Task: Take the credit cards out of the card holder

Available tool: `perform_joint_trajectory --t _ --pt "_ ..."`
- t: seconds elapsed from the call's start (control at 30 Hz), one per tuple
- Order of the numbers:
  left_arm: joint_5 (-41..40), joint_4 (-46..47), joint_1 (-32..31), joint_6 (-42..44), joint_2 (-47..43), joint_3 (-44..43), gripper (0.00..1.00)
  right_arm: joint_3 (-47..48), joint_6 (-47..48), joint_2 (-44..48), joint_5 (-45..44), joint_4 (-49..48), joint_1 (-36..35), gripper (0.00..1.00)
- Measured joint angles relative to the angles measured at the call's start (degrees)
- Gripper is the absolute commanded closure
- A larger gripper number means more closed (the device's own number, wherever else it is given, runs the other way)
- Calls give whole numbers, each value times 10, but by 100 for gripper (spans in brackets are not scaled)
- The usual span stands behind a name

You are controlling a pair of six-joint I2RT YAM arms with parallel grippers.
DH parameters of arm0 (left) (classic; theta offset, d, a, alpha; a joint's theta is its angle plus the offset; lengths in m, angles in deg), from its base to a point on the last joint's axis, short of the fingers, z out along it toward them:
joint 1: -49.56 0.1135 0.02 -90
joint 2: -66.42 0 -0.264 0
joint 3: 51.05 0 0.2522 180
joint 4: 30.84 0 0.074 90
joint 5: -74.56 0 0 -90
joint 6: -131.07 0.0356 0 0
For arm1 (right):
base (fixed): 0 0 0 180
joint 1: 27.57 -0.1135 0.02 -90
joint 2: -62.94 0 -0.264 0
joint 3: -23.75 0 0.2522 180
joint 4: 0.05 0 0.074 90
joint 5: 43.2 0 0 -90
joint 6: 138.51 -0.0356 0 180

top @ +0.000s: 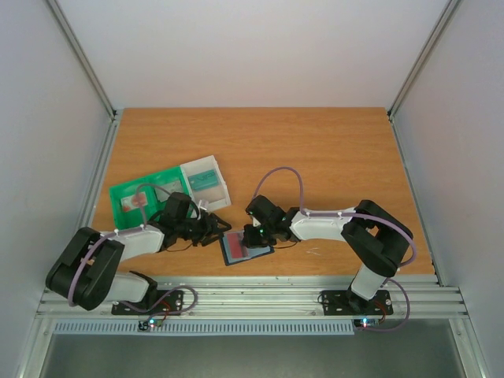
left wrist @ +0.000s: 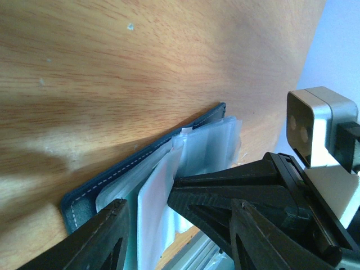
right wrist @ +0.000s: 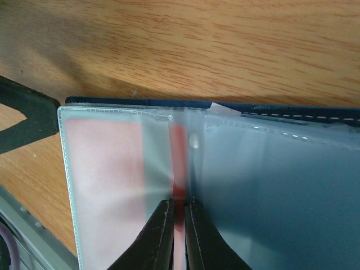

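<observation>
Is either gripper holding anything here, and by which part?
The right gripper pinches the near edge of a thin red-marked card in the open dark navy card holder; the left gripper stands open, holding nothing.

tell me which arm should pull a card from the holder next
Right. The right pincer is shut on the red card at the open card holder's fold, so it likely needs only to pull. The left pincer sits open at the holder's edge, gripping nothing.
</observation>
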Motion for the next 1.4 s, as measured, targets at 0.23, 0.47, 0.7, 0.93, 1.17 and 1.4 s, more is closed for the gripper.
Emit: perform_joint_trajectory --t 0.23,0.47,0.7,0.93,1.17,1.4 --pt "9 39 0 -12 31 7 57 -3 -4 0 1 -6 0 93" --pt "15 57 0 -20 33 14 75 -7 -8 0 3 -17 0 93" --pt "20 62 -1 -13 48 13 99 -5 -10 0 2 -15 0 92" --pt "28 13 0 27 73 -25 100 14 -18 -9 -9 9 0 91" --pt "33 -48 -1 76 93 -73 100 30 -28 -10 -30 32 0 87" --pt "27 -99 -1 101 85 -89 99 40 -33 -6 -56 52 -16 76"
